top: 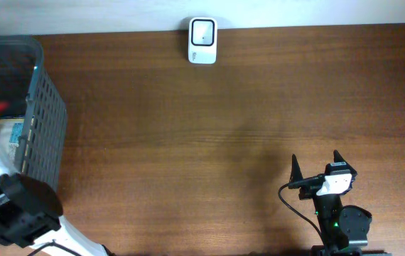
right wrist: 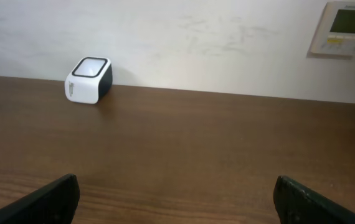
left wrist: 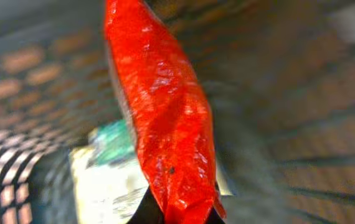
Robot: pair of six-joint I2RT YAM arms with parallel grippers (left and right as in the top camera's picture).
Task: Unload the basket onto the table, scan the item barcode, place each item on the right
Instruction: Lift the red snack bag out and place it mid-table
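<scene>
Brown wood surface point(top: 188, 142) running to white wall point(right wrist: 196, 43); scanner point(top: 202, 40) sitting at 12 o'clock edge. Left end effector point(left wrist: 179, 215) pinching red packet point(left wrist: 165, 124) inside grey basket point(top: 46, 121), 9 o'clock. Right end effector point(top: 315, 158) gaping wide, 5 o'clock.

Your left gripper point(left wrist: 179, 216) has its dark jaws pinched on the bottom end of a crinkled, shiny red packet point(left wrist: 165, 118), which stands up through the middle of the frame. Behind it you see blurred basket mesh point(left wrist: 22, 81) and a white-and-teal package point(left wrist: 109, 168) lying inside the basket.
</scene>
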